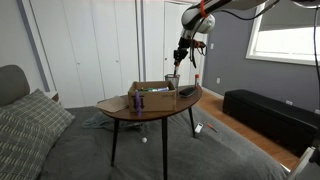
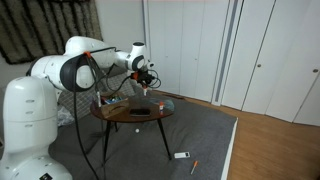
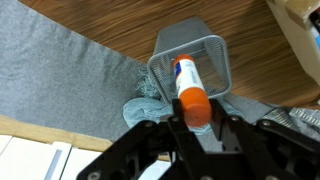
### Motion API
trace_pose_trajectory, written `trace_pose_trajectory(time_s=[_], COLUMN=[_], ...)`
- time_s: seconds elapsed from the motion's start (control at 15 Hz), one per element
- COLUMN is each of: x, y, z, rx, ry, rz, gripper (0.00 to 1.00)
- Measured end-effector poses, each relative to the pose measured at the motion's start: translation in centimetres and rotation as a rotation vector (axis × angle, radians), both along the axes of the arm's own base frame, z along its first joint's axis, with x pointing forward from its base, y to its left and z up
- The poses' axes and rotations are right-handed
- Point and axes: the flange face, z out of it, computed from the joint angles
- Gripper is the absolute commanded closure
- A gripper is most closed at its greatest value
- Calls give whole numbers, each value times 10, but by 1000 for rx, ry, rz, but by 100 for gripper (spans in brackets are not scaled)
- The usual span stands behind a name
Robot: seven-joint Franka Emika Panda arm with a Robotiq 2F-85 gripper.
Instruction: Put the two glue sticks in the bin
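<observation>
Exterior view: the gripper (image 1: 181, 57) hangs above the bin (image 1: 173, 81), which sits on the table (image 1: 120, 112) just beside the box (image 1: 150, 89). Its load is too small to make out here. A small purple item (image 1: 138, 100) stands near the table's front edge; can't tell what it is.

Exterior view: the arm reaches over the table (image 2: 112, 115), with the gripper (image 2: 148, 80) low over the clutter. The claw is closed on a stick above the bin.

Wrist view: the gripper (image 3: 195, 125) is clamped on a glue stick (image 3: 187, 88), orange cap near the fingers (image 3: 176, 126), the far end pointing into the bin (image 3: 214, 52) mouth. The bin sits on the wooden table. No second stick is visible.

Step in hand, as judged: dropping a stick into the bin. Next move calls for keeping centred over the rim, then parting the jaws so it falls inside. A drop off-centre could clip the rim.
</observation>
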Motion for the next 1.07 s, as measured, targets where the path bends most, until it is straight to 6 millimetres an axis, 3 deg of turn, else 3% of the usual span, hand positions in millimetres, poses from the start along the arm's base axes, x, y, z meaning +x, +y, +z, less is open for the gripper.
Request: trace_pose_trajectory(time_s=[0.8,0.87,0.93,1.07], x=[27,28,29,30], y=[8,8,8,9], z=[-62,-65,-67,-68], rx=[13,13,14,14], ry=[62,66,68,68], rz=[12,11,12,12], gripper=[92,61,42,31])
